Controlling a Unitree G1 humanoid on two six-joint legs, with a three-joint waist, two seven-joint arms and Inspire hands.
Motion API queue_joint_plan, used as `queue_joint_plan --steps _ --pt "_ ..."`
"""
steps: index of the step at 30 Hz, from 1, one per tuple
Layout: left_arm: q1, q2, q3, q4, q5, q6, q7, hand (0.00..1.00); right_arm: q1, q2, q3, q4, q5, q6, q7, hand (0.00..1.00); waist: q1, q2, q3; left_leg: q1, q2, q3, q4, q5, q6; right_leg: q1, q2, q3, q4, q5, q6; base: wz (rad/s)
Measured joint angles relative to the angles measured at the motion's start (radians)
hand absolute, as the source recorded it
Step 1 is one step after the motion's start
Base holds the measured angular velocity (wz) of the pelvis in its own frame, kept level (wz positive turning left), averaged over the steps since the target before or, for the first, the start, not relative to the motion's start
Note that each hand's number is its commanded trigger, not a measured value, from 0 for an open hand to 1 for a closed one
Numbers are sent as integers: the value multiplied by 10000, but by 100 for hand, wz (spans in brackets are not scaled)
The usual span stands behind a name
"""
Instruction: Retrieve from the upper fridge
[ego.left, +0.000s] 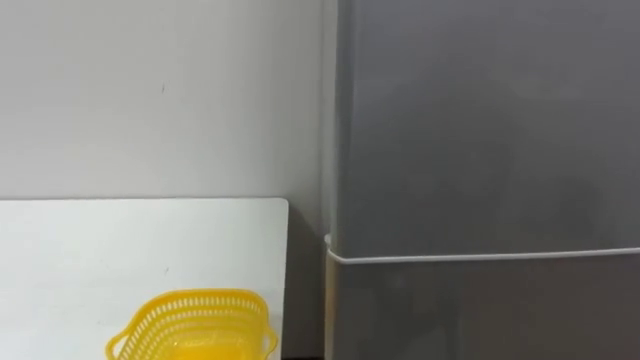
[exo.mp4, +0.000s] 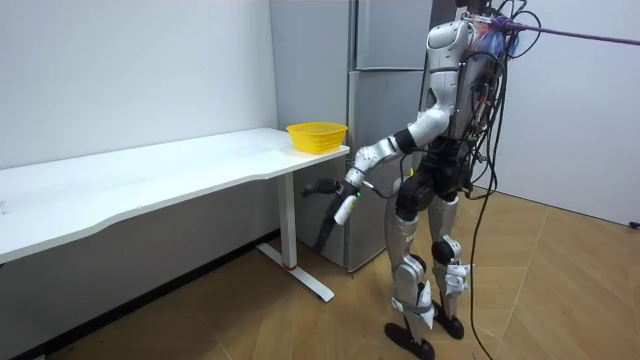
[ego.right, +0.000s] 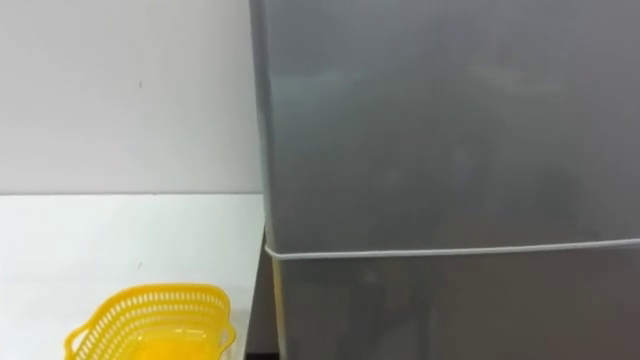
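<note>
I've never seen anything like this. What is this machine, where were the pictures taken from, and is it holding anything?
It's a two-legged humanoid robot standing before a grey fridge with shut doors. The room view comes from a camera across the room; both eye views come from its head. Beside the fridge, a white table bears a yellow basket. Its left robot hand is low before the fridge, too small to tell what, if anything, it holds.

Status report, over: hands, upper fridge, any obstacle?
Left hand low by table end. Upper fridge door shut, not yet opened. Yellow basket on table, not blocking the door.
</note>
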Motion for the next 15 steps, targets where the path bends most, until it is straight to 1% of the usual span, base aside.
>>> queue_joint_plan --steps 1,2,4,5,6,7,8,9,10,11,12,13,14,15 --pt "32 4 4 -685 432 -107 309 0 -7 2 -27 -5 -2 -4 -54 0 20 15 2 45 -6 2 -2 5 -1 20 -4 0 1 0 0 -5" --pt "27 15 10 -975 691 -166 440 0 -7 4 -57 -15 -28 -13 -54 0 19 24 -1 50 -9 2 21 10 1 23 -6 -12 1 0 0 -5" --pt "-51 37 126 -1995 1863 -292 900 0 36 26 -174 -13 -141 -52 -112 0 17 71 5 25 -31 -16 22 28 7 13 -9 -28 -4 0 0 0" --pt "-56 72 150 -2171 2090 -301 997 0 35 24 -182 -9 -140 -55 -153 0 13 88 4 19 -32 -22 -6 28 8 12 -11 -34 -2 0 0 0" --pt "-99 178 200 -2430 2565 -301 1184 0 34 25 -252 25 -136 -66 -181 0 -1 114 1 31 -33 -25 -51 27 9 10 -13 -79 -3 0 1 0" --pt "-108 247 241 -2735 3295 -302 1355 0 52 26 -286 36 -138 -65 -178 0 -22 126 2 34 -32 -25 -53 26 8 7 -14 -164 -3 0 1 0" --pt "-108 249 270 -2957 3621 -304 1430 0 73 26 -305 33 -137 -66 -179 0 -22 126 2 35 -32 -24 -50 26 8 4 -14 -181 -3 0 1 0" --pt "-107 250 312 -3444 4307 -297 1589 0 80 27 -325 18 -136 -50 -180 0 8 131 1 17 -40 -32 -47 27 8 21 -7 -189 -7 1 1 0" --pt "-107 250 381 -3928 4965 -295 1673 0 97 31 -342 19 -144 -33 -176 0 -4 133 0 32 -48 -53 -40 27 8 50 -3 -197 -10 1 1 0" --pt "-108 257 410 -4169 5286 -295 1699 0 91 30 -343 21 -149 -33 -176 0 -15 138 -3 43 -49 -62 -24 27 8 62 -2 -207 -9 1 1 6" --pt "-109 299 411 -4637 5835 -294 1774 0 75 20 -359 47 -162 -37 -174 0 -44 160 -3 51 -49 -96 4 27 8 87 -2 -246 -22 1 1 9" --pt "-112 406 392 -5022 6296 -285 1760 0 32 -5 -368 145 -171 -43 -167 0 -57 183 -3 59 -56 -129 6 28 8 111 -2 -259 -30 1 1 8" --pt "-112 466 396 -5144 6546 -284 1729 0 12 -17 -388 185 -176 -42 -163 0 -58 204 -2 70 -56 -131 8 28 8 122 -2 -258 -30 1 1 6" --pt "-118 590 431 -5351 6882 -275 1594 0 -1 -28 -486 215 -217 -44 -136 0 -80 248 6 92 -57 -135 18 28 8 150 -2 -267 -40 1 1 4"
